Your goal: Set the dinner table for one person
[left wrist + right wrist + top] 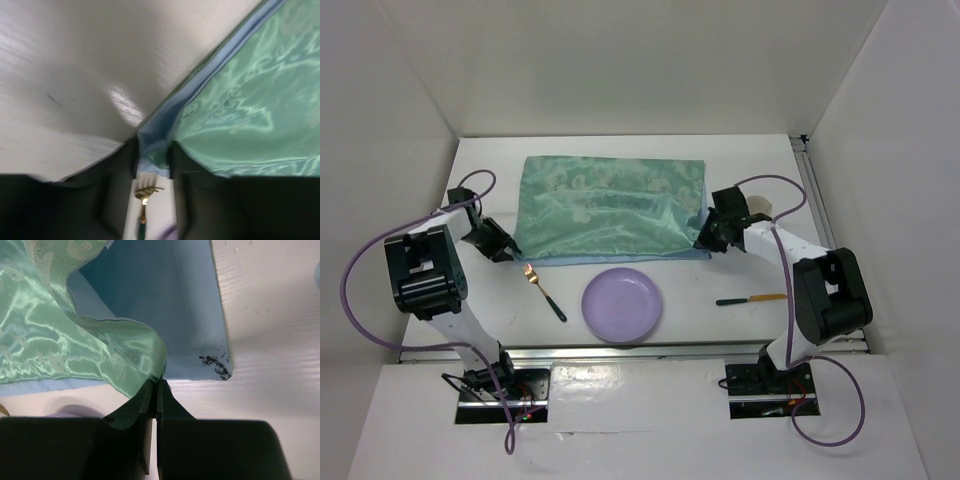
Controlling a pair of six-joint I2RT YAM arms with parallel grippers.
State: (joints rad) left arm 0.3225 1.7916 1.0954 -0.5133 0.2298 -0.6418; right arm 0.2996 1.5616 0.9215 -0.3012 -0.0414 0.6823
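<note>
Green cloth [75, 340] corners inside both pincers

White tabletop [490, 180], metal rail at right and near edges. Lying on it: green patterned cloth [610, 210], toward far edge; purple plate [622, 304], near edge, centre; gold fork [543, 290], left of plate; dark-handled utensil [750, 298], right of plate.

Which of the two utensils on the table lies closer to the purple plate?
The gold-headed fork with the dark green handle, lying just left of the round purple plate. The other utensil, with a dark handle and a yellow head, sits farther off to the right.
</note>
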